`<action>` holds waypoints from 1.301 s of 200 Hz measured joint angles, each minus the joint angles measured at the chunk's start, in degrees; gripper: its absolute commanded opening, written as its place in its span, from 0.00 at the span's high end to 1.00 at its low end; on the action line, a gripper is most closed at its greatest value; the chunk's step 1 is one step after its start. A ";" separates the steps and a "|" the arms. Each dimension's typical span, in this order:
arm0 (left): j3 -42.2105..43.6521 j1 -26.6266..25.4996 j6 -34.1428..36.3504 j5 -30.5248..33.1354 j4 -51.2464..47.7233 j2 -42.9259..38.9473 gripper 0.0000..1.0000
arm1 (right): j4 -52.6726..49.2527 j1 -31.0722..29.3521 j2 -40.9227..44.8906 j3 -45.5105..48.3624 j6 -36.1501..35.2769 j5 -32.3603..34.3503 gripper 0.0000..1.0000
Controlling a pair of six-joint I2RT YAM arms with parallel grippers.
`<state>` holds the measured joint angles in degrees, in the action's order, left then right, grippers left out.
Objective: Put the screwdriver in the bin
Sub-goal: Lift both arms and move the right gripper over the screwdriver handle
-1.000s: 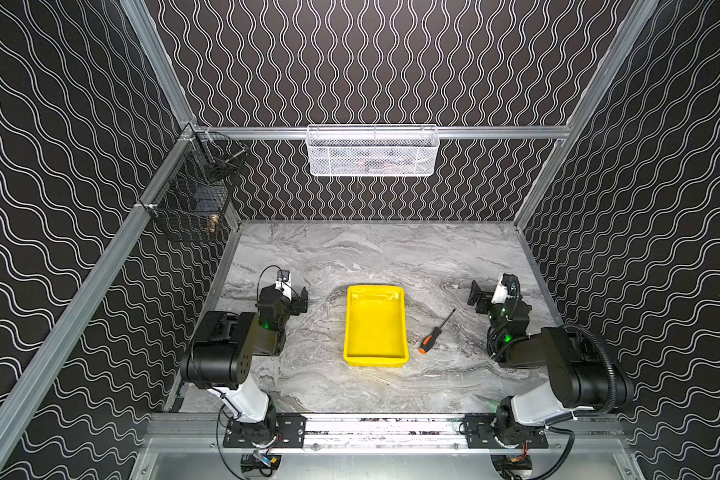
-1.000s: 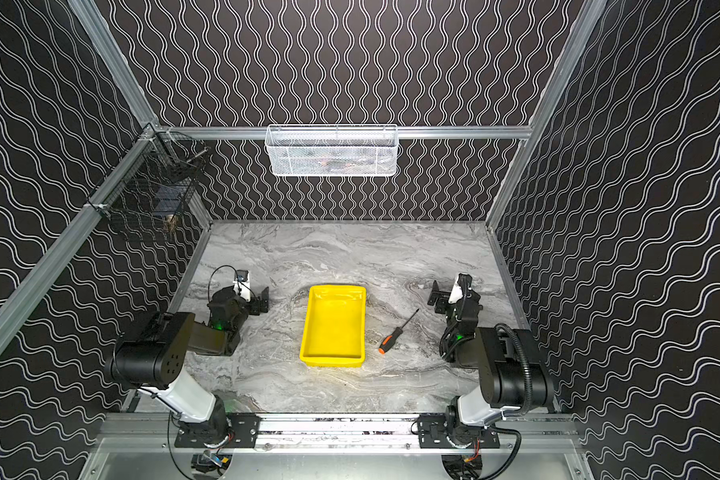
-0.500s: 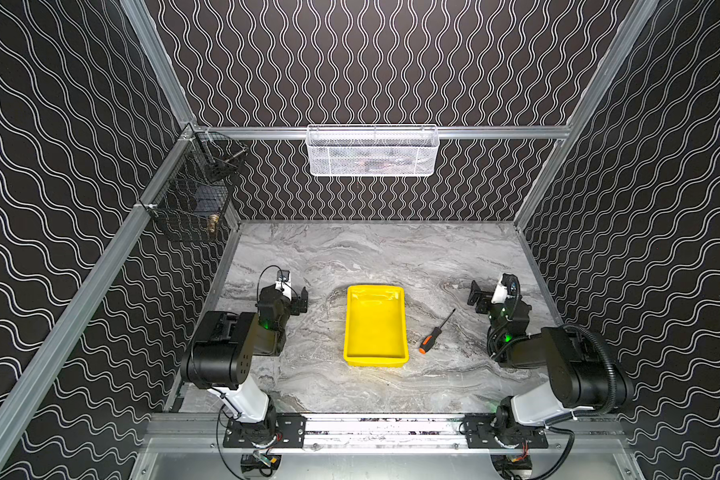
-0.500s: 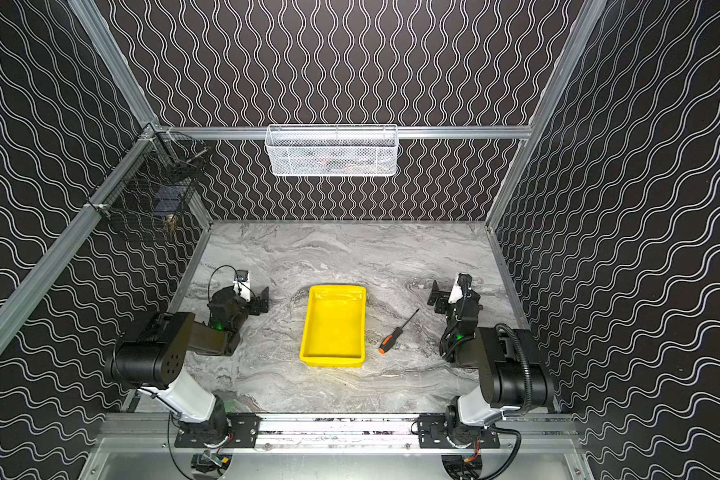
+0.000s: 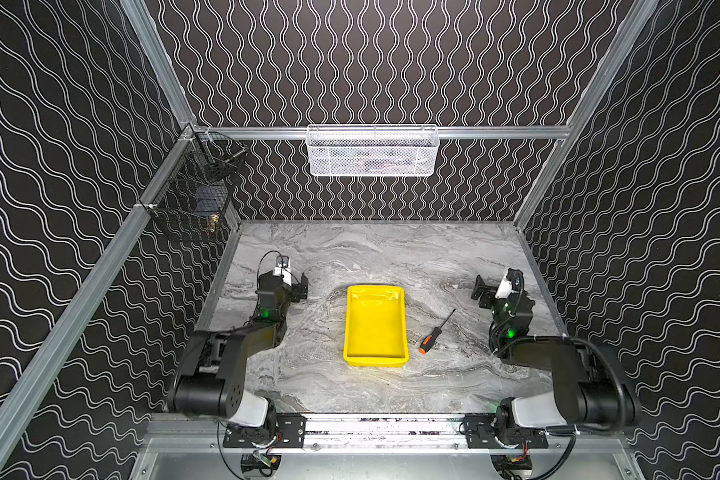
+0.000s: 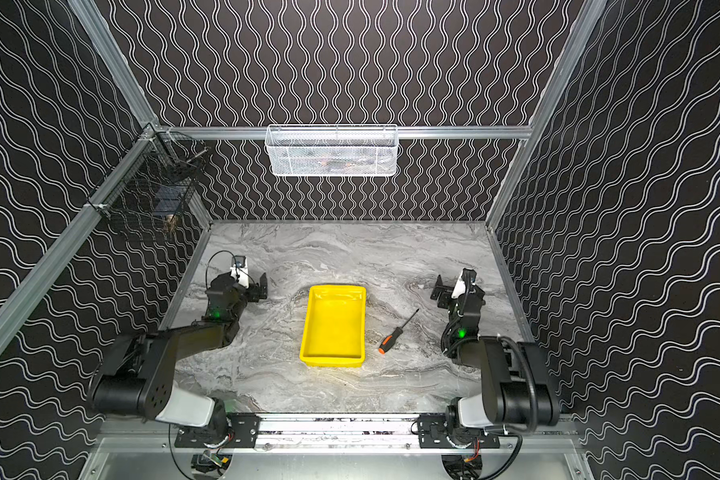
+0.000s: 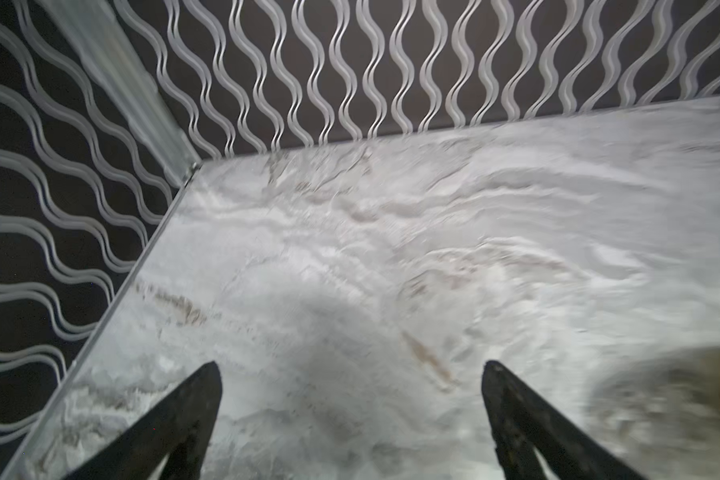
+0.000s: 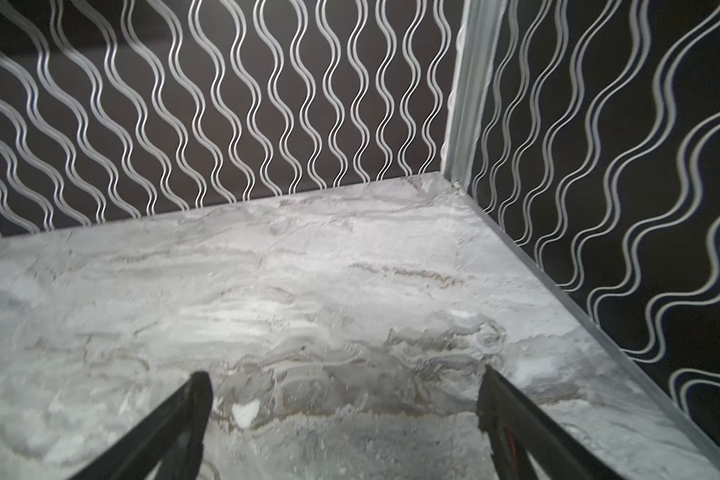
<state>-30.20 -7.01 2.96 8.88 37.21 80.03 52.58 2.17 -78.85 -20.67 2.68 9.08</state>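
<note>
left fingers (image 7: 184, 415): spread wide, holding nothing, raised over bare counter (image 5: 350, 257), left of the bin and apart from it
right fingers (image 8: 175, 419): spread wide, holding nothing, near the screwdriver's tip, not touching
screwdriver (image 5: 435, 332): flat on the counter just right of the bin, outside it, orange butt nearest the front, shaft slanting back and rightward
bin (image 5: 375, 324): yellow, mid-counter, long sides running front to back

Black wavy-lined walls (image 5: 371, 62), grey marbled floor (image 5: 371, 249), aluminium frame rails (image 5: 495, 132).
</note>
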 measured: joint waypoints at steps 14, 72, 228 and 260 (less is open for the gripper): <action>-2.32 -1.25 -1.75 1.77 -5.33 -6.16 0.01 | -7.32 -0.04 4.07 -4.11 2.78 1.18 0.00; -19.17 -2.38 -15.23 7.19 -33.68 -18.53 0.01 | -38.42 -3.13 12.48 -21.86 10.99 -1.60 0.05; -30.16 -2.21 -15.82 -14.27 -73.11 -6.91 0.01 | -82.97 -27.65 12.68 -30.45 35.91 -6.29 0.04; -29.73 -2.10 -15.82 -15.06 -72.94 -7.54 0.01 | -84.76 -29.90 10.34 -28.83 39.93 -6.58 0.04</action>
<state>-59.92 -9.10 -12.86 -6.17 -35.73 72.49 -32.18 -27.73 -68.51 -49.50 42.61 2.50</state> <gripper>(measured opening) 0.986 0.967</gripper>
